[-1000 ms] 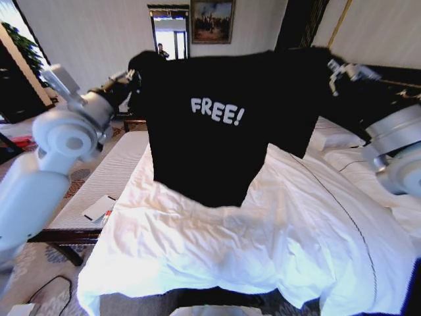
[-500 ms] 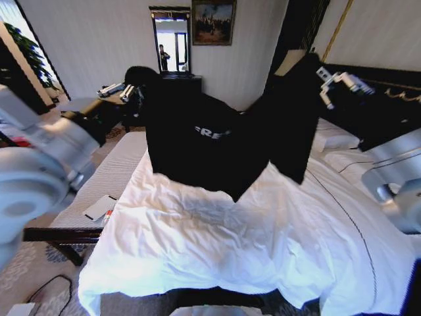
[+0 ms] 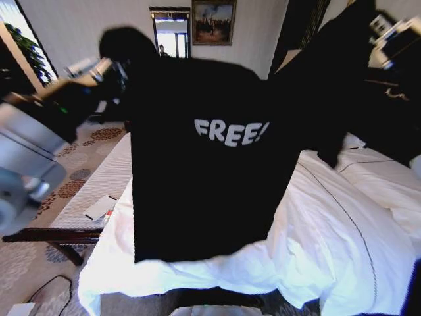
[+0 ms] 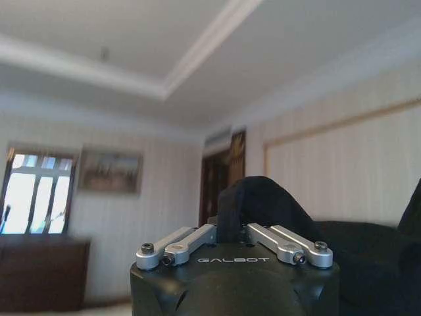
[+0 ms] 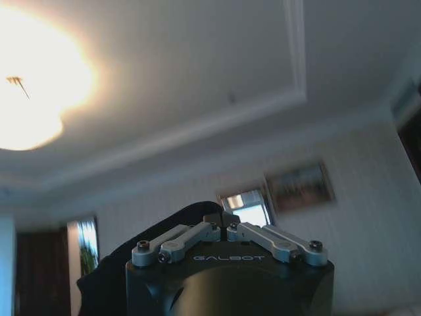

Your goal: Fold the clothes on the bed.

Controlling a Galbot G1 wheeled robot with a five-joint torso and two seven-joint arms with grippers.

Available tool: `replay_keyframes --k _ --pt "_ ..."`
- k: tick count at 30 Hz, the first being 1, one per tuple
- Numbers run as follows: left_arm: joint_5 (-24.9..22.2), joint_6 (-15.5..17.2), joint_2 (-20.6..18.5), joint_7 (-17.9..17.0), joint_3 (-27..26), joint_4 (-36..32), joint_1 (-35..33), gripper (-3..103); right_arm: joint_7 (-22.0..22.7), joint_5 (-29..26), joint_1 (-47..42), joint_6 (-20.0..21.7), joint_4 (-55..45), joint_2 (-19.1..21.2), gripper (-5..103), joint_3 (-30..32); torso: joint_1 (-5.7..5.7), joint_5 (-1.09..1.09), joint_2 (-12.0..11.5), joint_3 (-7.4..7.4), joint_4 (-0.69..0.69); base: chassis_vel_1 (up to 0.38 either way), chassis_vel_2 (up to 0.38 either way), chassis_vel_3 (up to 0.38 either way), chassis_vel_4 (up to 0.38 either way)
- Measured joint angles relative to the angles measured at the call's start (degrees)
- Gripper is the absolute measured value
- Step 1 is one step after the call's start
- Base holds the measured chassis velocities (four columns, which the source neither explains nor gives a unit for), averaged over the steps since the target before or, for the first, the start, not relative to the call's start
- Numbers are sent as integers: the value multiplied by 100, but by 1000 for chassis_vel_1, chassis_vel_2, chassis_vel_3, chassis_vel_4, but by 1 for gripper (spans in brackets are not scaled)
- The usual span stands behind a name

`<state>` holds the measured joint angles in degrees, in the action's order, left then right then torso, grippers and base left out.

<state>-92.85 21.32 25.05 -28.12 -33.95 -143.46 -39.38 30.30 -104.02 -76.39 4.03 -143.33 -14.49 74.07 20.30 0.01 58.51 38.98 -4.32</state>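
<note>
The clothes, a black T-shirt (image 3: 204, 191) with white "FREE!" lettering (image 3: 230, 132), hang spread flat in the air in front of me, above the near part of the bed (image 3: 342, 250). My left gripper (image 3: 117, 71) is shut on one shoulder at the upper left, and in the left wrist view my left gripper (image 4: 230, 229) pinches a bunch of black cloth (image 4: 260, 197). My right gripper (image 3: 380, 31) holds the other shoulder high at the upper right. Seen from the right wrist, my right gripper (image 5: 222, 221) is shut on black fabric (image 5: 177, 220). The hem dangles just over the white duvet.
A pale bench (image 3: 99, 184) with a small booklet (image 3: 99, 207) on it runs along the bed's left side. White pillows (image 3: 388, 181) and the dark headboard (image 3: 395, 112) are at the right. A cable (image 3: 46, 289) lies on the floor at the lower left.
Both arms have moved mostly level. The shirt, sagging half a second ago, now hangs taut and nearer the camera, its lettering fully readable.
</note>
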Motion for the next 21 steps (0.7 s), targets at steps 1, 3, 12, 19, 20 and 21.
replay_keyframes --k 1,3,12,19,20,21 --pt "144 96 119 1 143 5 -233 2 -53 141 -160 85 2 -50 0 -221 0 -2 0 0 0 0 0 0 0" --pt "334 232 275 21 391 47 -505 2 -101 403 -261 209 6 -139 0 -662 0 -3 0 0 0 0 0 0 0" --pt "2557 466 1349 352 3279 2244 -117 2 -269 2529 503 570 1439 -1383 0 -4265 1 0 -1 1 -3 0 0 0 0" --pt "3242 335 2326 382 3765 3552 195 2 -460 3211 1870 475 3055 -2337 0 -5835 1 -2 -2 2 0 0 0 0 0" --pt "3309 302 2496 381 3789 3780 258 2 -466 3290 2087 437 3330 -2514 0 -6042 1 1 -2 1 2 0 0 0 0" --pt "3374 265 2667 381 3811 4037 338 2 -482 3373 2325 391 3598 -2713 0 -6253 1 -1 -2 1 -1 0 0 0 0"
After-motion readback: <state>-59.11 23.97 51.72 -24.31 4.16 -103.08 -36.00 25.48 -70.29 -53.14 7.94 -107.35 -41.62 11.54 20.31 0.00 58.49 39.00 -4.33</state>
